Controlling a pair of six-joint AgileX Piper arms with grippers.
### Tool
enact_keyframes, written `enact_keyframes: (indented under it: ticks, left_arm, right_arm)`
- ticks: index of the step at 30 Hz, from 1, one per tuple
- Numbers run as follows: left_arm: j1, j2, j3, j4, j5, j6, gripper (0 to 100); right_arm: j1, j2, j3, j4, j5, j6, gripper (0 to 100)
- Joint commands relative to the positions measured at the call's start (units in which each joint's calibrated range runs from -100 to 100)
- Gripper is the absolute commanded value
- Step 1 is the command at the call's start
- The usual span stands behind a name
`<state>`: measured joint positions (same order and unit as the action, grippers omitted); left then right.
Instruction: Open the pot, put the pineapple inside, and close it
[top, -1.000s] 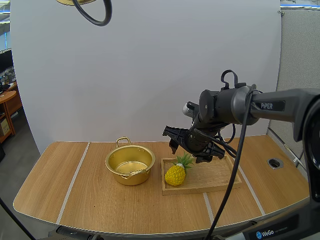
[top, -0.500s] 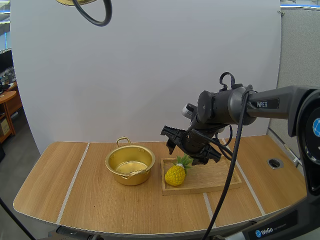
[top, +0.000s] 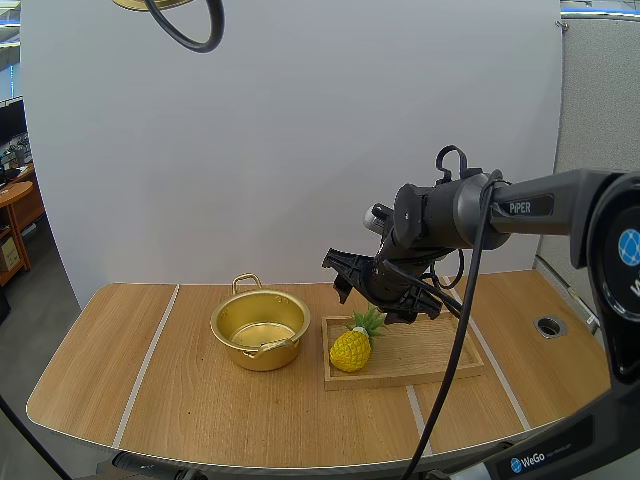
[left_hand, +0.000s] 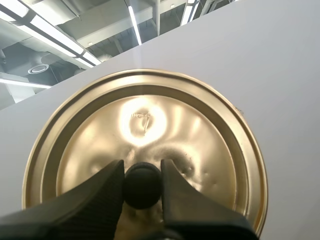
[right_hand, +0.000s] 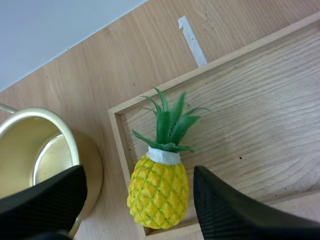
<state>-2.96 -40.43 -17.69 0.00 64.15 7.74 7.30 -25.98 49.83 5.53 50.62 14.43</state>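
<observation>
A yellow pineapple with a green crown lies at the left end of the wooden tray. The open gold pot stands just left of the tray. My right gripper hovers open above the pineapple; in the right wrist view its fingers stand wide apart on either side of the pineapple, with the pot beside it. My left gripper is shut on the black knob of the gold lid, held up in the air. The lid's edge shows at the top of the high view.
The tray's right part is bare wood. A round grommet hole sits in the table near its right edge. Bare tabletop lies left of and in front of the pot.
My right arm has shifted slightly, its gripper staying open above the pineapple. Pot, tray and pineapple have not moved.
</observation>
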Motion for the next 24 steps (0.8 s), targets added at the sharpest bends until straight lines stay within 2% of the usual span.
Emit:
enact_keyframes:
  ticks: [1, 8, 15, 24]
  left_arm:
    - [-0.04, -0.3, -0.6, 0.0, -1.9, -0.5, 0]
    - [-0.04, -0.3, -0.6, 0.0, -1.9, -0.5, 0]
    - [-0.04, -0.3, -0.6, 0.0, -1.9, -0.5, 0]
    - [-0.04, -0.3, -0.6, 0.0, -1.9, -0.5, 0]
  right_arm:
    - [0.1, 0.5, -0.3, -0.3, -1.2, 1.1, 100]
    - [1.1, 3.6, -0.3, -0.5, -1.3, 1.7, 100]
    - [2.8, 7.6, -0.3, -7.3, -1.3, 10.0, 100]
    - [3.1, 11.3, -0.3, -8.5, -2.9, 11.7, 100]
